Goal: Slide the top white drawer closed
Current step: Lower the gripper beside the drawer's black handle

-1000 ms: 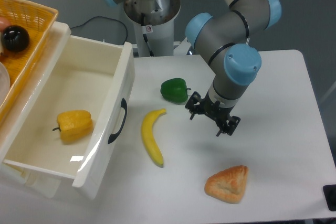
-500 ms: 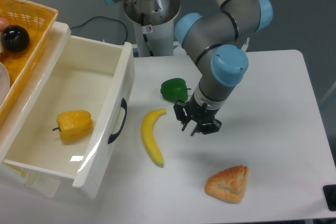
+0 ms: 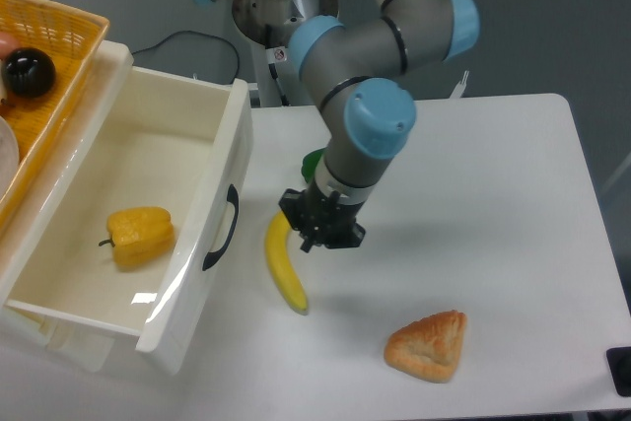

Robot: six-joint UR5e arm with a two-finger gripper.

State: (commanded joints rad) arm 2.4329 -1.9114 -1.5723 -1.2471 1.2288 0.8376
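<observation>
The top white drawer (image 3: 212, 179) stands pulled far out at the left, its front panel facing right with a curved black handle (image 3: 223, 228). A yellow bell pepper (image 3: 141, 236) lies inside it. My gripper (image 3: 320, 233) points down over the table, just right of the drawer front and above the upper end of a banana (image 3: 284, 273). Its fingers are close together with nothing between them. The lower drawer is out of view.
A green bell pepper (image 3: 312, 162) is mostly hidden behind my arm. A pastry (image 3: 428, 345) lies at the front right. A yellow wicker basket (image 3: 44, 66) with a dark round object sits on the cabinet at the upper left. The arm's base (image 3: 286, 36) stands at the back.
My gripper has moved steadily left across the table, from right of the green pepper to above the banana, closer to the drawer front. The drawer has not moved.
</observation>
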